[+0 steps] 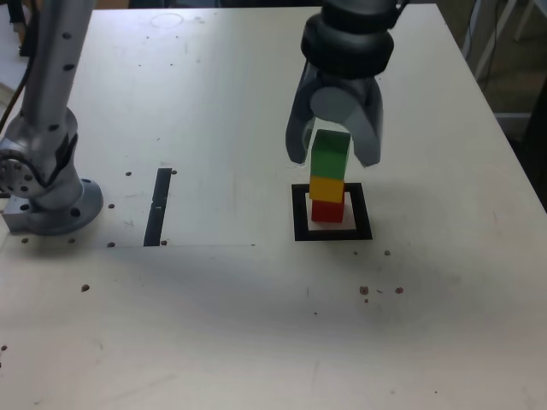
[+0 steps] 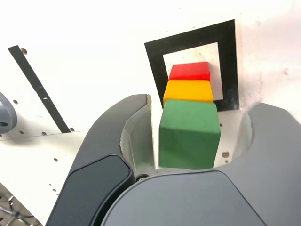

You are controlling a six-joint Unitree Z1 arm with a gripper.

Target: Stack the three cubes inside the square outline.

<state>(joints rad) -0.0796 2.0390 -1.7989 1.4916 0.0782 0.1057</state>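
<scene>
My claw [image 2: 190, 136] is open around the green cube [image 2: 189, 136]. Probably light, stiff; regrip by opposite side faces.

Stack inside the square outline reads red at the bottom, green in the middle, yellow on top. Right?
No, the upper two are swapped: the exterior view shows the yellow cube in the middle and the green cube on top.

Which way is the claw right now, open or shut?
Open: the gripper's jaws stand apart, with gaps beside the green cube.
</scene>
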